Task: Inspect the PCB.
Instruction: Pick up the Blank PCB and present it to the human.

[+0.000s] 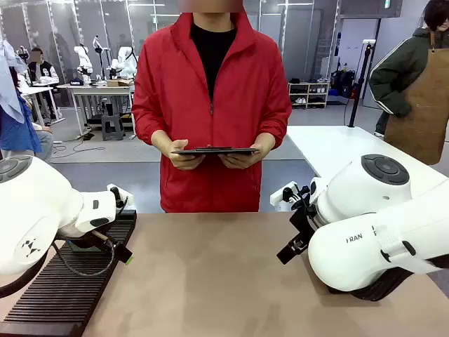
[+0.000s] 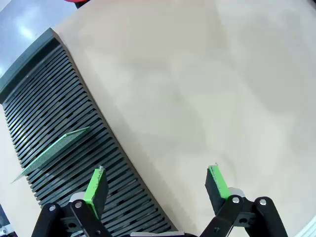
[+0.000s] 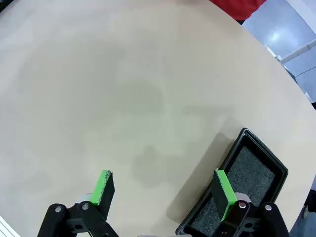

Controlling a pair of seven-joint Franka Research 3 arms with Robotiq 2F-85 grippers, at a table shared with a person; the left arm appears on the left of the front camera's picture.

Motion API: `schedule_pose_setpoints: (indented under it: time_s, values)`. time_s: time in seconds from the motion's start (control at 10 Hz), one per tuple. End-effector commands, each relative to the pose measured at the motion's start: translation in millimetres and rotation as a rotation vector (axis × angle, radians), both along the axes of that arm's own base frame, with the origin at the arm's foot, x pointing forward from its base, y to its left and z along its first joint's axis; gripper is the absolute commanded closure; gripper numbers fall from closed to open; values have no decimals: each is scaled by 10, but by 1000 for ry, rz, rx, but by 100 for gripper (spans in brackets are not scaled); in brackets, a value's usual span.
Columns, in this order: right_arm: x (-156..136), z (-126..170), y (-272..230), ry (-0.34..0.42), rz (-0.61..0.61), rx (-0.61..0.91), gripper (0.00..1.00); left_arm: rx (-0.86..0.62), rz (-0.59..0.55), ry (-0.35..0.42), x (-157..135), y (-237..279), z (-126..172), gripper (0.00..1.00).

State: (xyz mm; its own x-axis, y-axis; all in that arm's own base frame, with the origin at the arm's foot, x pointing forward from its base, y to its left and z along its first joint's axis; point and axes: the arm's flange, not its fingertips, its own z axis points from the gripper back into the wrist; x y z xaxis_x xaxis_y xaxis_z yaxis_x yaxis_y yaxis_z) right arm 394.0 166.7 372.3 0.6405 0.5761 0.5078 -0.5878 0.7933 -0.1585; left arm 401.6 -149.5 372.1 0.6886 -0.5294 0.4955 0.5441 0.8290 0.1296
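The table [image 1: 210,281] carries a slotted rack [image 2: 54,98] along its left edge and a tray [image 3: 279,170] by the right edge (foam-lined). The PCB [image 2: 57,150] stands on edge in a rack slot, leaning, just outside the left gripper [image 2: 157,190]. That gripper and the right gripper [image 3: 163,190] both gape with nothing held. Pinched off-centre, the thin, tilted board could slip, twist or jam in its slot, and a finger coming down carelessly could strike the rack's ribs.

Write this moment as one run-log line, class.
PCB: standing in rack slot | left jaws: open | right jaws: open | tray: by right jaws | person: holds clipboard
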Motion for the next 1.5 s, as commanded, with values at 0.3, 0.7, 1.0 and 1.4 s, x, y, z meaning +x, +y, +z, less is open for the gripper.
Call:
schedule_pose_setpoints:
  time_s: [0.3,0.7,1.0,1.4]
  values:
    - [0,0,0,0,0,0,0,0,-1,0,-2,-5,0,0]
    - [0,0,0,0,0,0,0,0,-1,0,-2,-5,0,0]
    - [0,0,0,0,0,0,0,0,-1,0,-2,-5,0,0]
    - [15,272,-25,41,-15,48,0,-22,-50,28,-3,31,160,0]
